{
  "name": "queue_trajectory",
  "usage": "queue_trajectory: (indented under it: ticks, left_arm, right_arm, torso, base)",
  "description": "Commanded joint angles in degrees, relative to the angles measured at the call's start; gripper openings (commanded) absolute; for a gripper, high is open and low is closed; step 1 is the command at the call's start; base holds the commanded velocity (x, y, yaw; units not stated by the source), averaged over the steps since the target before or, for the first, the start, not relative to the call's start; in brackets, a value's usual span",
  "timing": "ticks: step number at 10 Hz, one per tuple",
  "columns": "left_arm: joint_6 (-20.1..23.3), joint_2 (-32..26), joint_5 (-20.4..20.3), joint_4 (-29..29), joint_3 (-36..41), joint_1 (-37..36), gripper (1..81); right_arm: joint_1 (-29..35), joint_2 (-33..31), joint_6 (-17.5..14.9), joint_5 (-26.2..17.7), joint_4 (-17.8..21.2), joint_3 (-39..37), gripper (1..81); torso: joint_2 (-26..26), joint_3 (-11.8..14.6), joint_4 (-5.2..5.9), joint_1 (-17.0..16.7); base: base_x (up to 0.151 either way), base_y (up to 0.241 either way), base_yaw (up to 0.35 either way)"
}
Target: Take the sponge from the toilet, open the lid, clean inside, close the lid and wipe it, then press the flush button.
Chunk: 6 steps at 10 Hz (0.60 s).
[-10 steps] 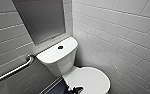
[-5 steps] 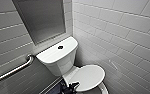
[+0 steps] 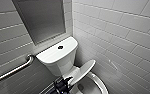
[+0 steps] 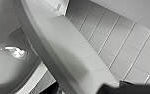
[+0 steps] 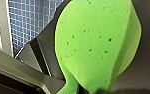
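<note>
tiled wall, lid tilted up, sponge close

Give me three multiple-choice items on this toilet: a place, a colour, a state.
1. Where is the flush button? A on the tank top; B on the wall; C on the floor.
2. What colour is the sponge? A yellow; B green; C blue.
3. How is the lid? A flat shut; B partly raised; C missing.
Answers: 1 A, it sits in the white tank top; 2 B, bright green in the right wrist view; 3 B, it tilts up over the bowl.
</note>
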Motion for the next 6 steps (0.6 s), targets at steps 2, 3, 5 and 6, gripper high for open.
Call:
queue_trajectory:
  ticks: [2, 3, 5, 6]
  left_arm:
    - [-7.52, -4.11, -4.69, 7.48, 4.2, -5.83, 81.1]
    - [-9.3, -4.73, -6.36, 9.35, 4.11, -5.48, 81.1]
    - [-10.19, -5.61, -7.95, 9.88, 4.02, -5.39, 81.1]
    - [-10.27, -5.7, -8.22, 9.79, 3.85, -5.39, 81.1]
  right_arm:
    - [-0.41, -1.23, 0.02, -3.21, -1.08, 1.59, 1.0]
    - [-0.49, -1.15, 0.02, -3.21, -1.08, 1.68, 1.0]
    - [-0.76, -0.88, 0.02, -3.21, -1.08, 1.68, 1.0]
    - [-0.67, -0.79, 0.02, -3.21, -1.08, 1.68, 1.0]
  torso:
    - [0.0, 0.0, 0.0, 0.0]
    - [0.0, 0.0, 0.0, -0.02]
    - [0.0, 0.0, 0.0, 0.0]
    - [0.0, 0.0, 0.0, 0.0]
  base:
    - [0.0, 0.0, 0.0]
    - [0.0, 0.0, 0.0]
    - [0.0, 0.0, 0.0]
    - [0.0, 0.0, 0.0]
